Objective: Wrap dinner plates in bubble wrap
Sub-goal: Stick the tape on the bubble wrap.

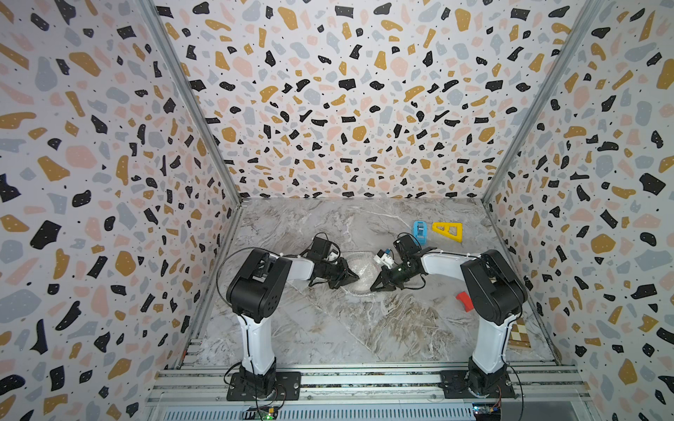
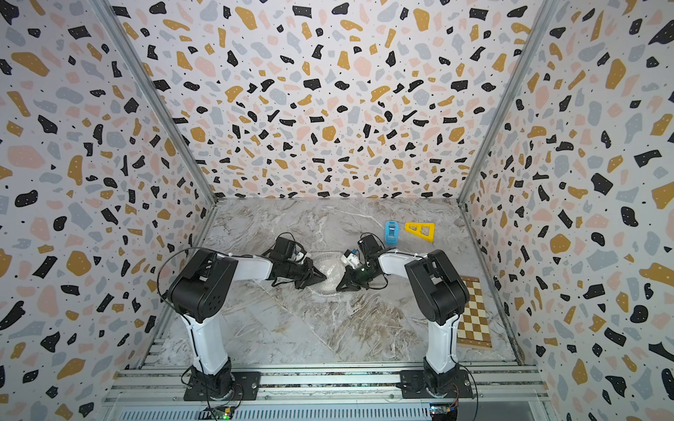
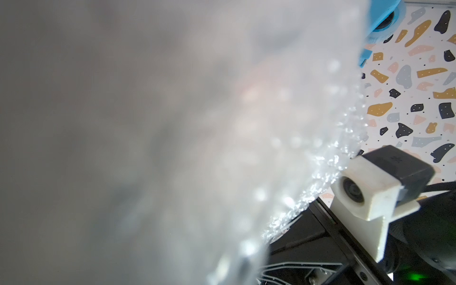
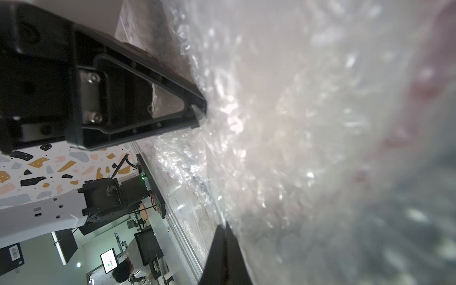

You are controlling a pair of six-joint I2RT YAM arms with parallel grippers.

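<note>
Clamped on the bubble wrap [image 1: 364, 271] from both sides with left hand [image 1: 354, 277] and right hand [image 1: 375, 287], fingers pinched together. Bunched mid-counter [image 1: 364, 328] over the dinner plate [image 2: 331, 282], only a faint round outline.

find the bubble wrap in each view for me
Top view: bubble wrap, a clear shiny patch low in the middle.
Top view: same spot.
Left wrist: blurred, filling most of the picture.
Right wrist: crinkled, filling the right side.
Shared landmark: the speckled wall.
</note>
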